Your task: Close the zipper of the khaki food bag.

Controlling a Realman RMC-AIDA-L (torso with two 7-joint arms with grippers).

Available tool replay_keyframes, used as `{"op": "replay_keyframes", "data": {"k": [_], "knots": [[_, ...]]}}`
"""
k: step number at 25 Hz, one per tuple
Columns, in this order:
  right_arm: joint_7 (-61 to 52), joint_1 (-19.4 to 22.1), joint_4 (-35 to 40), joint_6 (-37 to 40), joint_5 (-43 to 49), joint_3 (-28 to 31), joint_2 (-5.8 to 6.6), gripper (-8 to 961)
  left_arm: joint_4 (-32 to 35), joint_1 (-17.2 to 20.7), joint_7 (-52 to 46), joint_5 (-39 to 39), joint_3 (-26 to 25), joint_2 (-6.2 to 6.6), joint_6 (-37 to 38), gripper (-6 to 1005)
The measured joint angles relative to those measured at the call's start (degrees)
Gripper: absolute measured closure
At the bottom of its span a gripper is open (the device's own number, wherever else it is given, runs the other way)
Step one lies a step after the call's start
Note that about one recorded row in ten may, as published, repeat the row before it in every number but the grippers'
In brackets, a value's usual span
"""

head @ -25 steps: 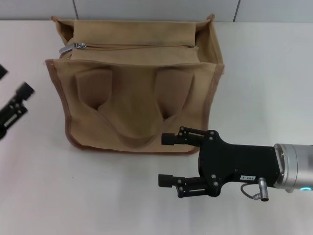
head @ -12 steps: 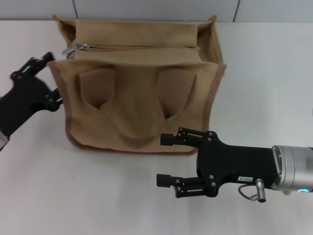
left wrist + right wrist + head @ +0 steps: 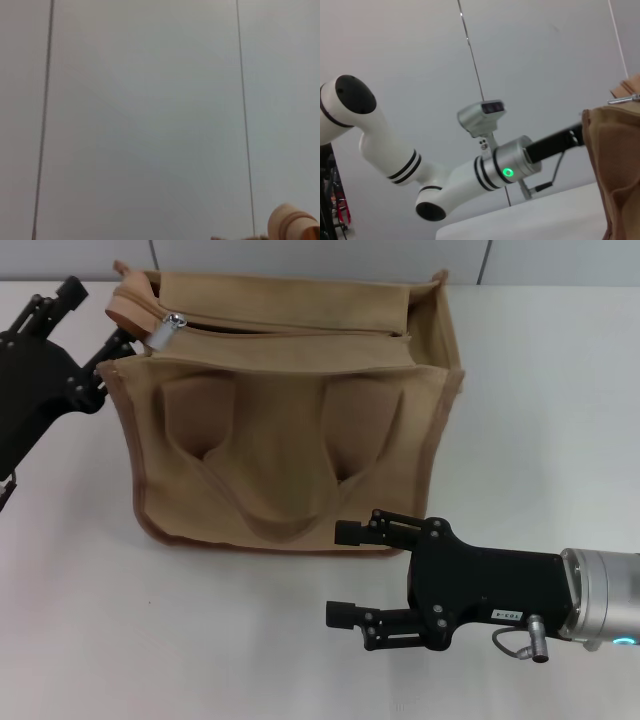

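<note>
The khaki food bag (image 3: 290, 450) stands upright in the middle of the white table, pockets and handle strap facing me. The zipper (image 3: 290, 331) runs across its top, with the silver pull tab (image 3: 168, 327) at the left end. The side loop (image 3: 126, 304) sticks up beside the tab. My left gripper (image 3: 104, 312) is at the bag's top left corner, open, with a finger on each side of the loop; the lower finger touches the bag's corner. My right gripper (image 3: 340, 573) is open and empty, low in front of the bag. The right wrist view shows the bag's edge (image 3: 615, 165).
The white table (image 3: 540, 390) extends to the right of the bag and in front of it. A grey panelled wall (image 3: 320, 258) stands close behind the bag. The left arm's white links (image 3: 455, 185) show in the right wrist view.
My left gripper has moved back from the bag's left side to its top left corner. The side loop and pull tab have risen. My right gripper has drifted slightly lower.
</note>
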State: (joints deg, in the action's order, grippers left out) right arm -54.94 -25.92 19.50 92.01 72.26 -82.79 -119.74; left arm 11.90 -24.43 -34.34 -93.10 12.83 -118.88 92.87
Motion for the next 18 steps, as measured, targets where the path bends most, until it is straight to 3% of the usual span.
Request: {"op": "replay_keyframes", "data": {"k": [5, 16, 18], "knots": [[0.2, 0.0, -0.3, 0.0, -0.2, 0.2, 0.03, 115, -1.4, 1.0, 0.3, 1.3, 0.3, 0.06, 2.7, 247], [0.2, 0.0, -0.3, 0.0, -0.8, 0.1, 0.04, 115, -2.3, 2.3, 0.2, 0.8, 2.4, 0.00, 1.1, 248], [0.2, -0.1, -0.3, -0.2, -0.8, 0.1, -0.01, 115, -2.2, 2.9, -0.1, 0.8, 4.8, 0.04, 1.0, 248]]}}
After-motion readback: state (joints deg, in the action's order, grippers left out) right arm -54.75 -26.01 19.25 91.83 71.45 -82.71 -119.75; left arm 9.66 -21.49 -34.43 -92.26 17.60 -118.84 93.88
